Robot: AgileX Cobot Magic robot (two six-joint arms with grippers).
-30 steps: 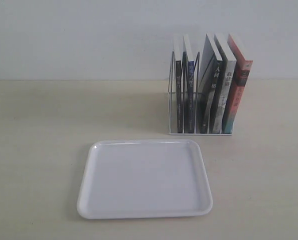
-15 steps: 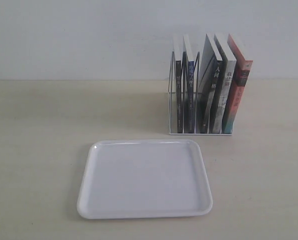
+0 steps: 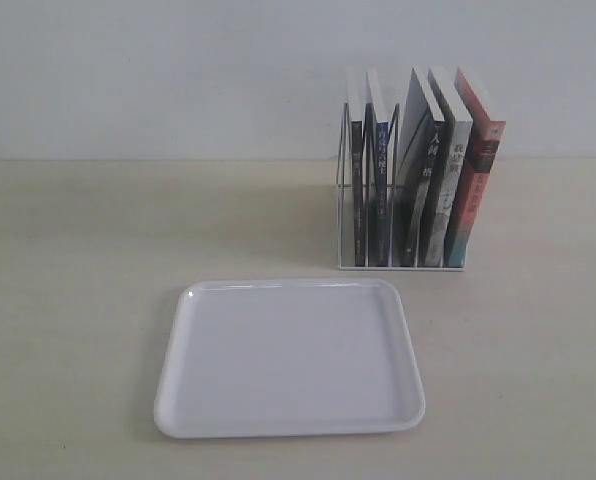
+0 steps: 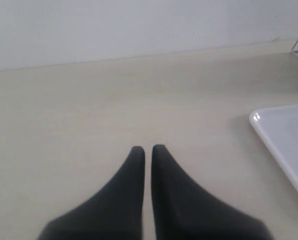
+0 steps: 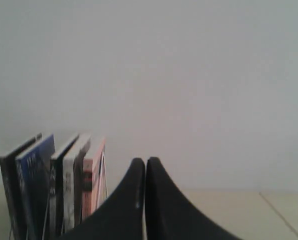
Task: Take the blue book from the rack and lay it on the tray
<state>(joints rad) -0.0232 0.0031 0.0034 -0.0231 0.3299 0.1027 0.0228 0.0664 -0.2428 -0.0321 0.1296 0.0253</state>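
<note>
The blue book (image 3: 380,180) stands upright in the white wire rack (image 3: 344,215), second slot from the left, its narrow blue spine facing the exterior view. In the right wrist view the blue book (image 5: 35,190) shows beside the other spines. The white tray (image 3: 290,358) lies flat and bare in front of the rack. Neither gripper appears in the exterior view. My left gripper (image 4: 147,148) is shut over bare table, with a corner of the tray (image 4: 284,137) off to one side. My right gripper (image 5: 145,161) is shut, holding nothing, apart from the books.
Several other books share the rack: a black-spined one (image 3: 358,185) at the left, two grey and white ones (image 3: 430,180) and a red-and-teal one (image 3: 475,185) at the right. A pale wall stands behind the beige table (image 3: 98,260).
</note>
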